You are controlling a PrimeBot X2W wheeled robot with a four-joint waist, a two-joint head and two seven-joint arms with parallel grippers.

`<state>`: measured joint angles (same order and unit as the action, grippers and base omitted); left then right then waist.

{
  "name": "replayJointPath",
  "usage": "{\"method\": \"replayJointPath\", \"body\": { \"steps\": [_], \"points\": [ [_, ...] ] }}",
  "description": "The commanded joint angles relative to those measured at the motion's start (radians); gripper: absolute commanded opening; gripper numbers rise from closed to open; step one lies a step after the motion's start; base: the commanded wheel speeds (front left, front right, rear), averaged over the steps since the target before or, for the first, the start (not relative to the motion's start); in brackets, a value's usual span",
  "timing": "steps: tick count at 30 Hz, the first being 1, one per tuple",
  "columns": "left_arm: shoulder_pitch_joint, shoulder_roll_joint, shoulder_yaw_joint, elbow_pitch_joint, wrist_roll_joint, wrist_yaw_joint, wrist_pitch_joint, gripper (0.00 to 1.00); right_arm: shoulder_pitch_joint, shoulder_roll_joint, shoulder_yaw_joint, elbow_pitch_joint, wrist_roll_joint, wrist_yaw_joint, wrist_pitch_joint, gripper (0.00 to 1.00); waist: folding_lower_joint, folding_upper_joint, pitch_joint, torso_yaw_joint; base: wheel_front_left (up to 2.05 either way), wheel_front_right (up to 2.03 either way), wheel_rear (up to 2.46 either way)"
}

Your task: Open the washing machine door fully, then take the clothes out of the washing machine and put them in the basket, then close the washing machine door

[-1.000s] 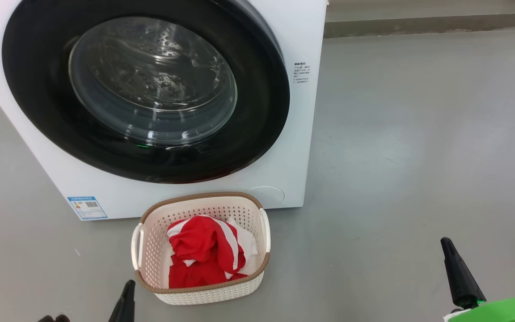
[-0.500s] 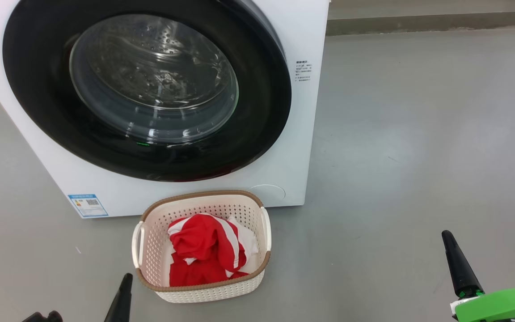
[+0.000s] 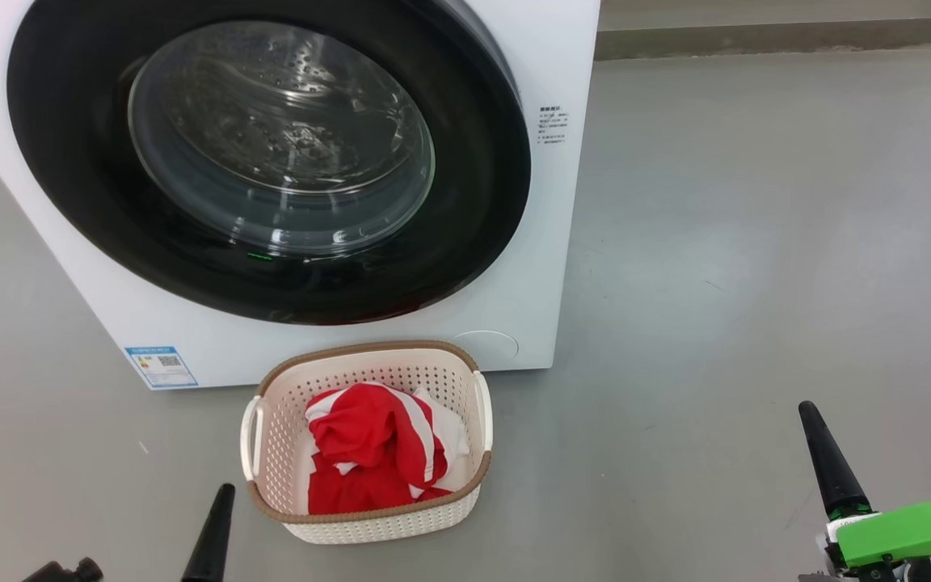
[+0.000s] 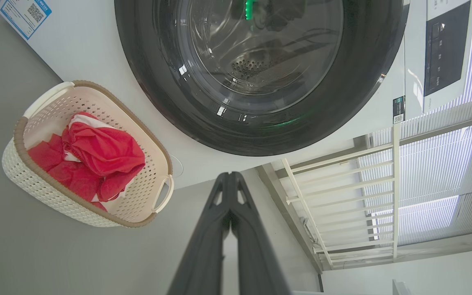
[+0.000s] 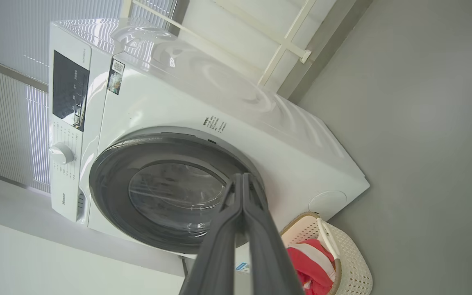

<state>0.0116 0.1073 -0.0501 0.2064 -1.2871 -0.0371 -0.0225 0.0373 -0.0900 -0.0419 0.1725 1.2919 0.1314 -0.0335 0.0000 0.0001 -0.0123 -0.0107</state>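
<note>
clothes in basket, beside left pincer, far from right pincer, both closed, empty

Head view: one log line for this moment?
washing machine door: closed | clothes: in basket | left gripper: shut, empty | right gripper: shut, empty | task: looks complete

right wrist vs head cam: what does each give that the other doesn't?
Right wrist adds: the control panel and dial on the washing machine, plus window blinds. Head adds: the left gripper, shut, beside the basket. Shared: the closed washing machine door, the clothes in the basket, the right gripper, shut.
</note>
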Motion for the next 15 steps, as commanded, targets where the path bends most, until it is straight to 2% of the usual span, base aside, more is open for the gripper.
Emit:
{"method": "replayJointPath", "body": {
  "steps": [1, 15],
  "points": [
    [-0.059, 0.005, 0.038, -0.015, -0.038, -0.018, 0.009, 0.00, -0.052, -0.022, 0.022, -0.015, 0.044, 0.000, 0.005, 0.00, 0.0000, -0.0001, 0.001, 0.001, 0.00, 0.00, 0.00],
    [-0.089, -0.002, 0.067, 0.009, -0.196, -0.051, 0.045, 0.00, -0.096, -0.034, 0.033, 0.024, 0.218, -0.001, 0.028, 0.00, 0.0000, -0.0001, 0.006, 0.005, 0.00, 0.00, 0.00]
  ]
}}
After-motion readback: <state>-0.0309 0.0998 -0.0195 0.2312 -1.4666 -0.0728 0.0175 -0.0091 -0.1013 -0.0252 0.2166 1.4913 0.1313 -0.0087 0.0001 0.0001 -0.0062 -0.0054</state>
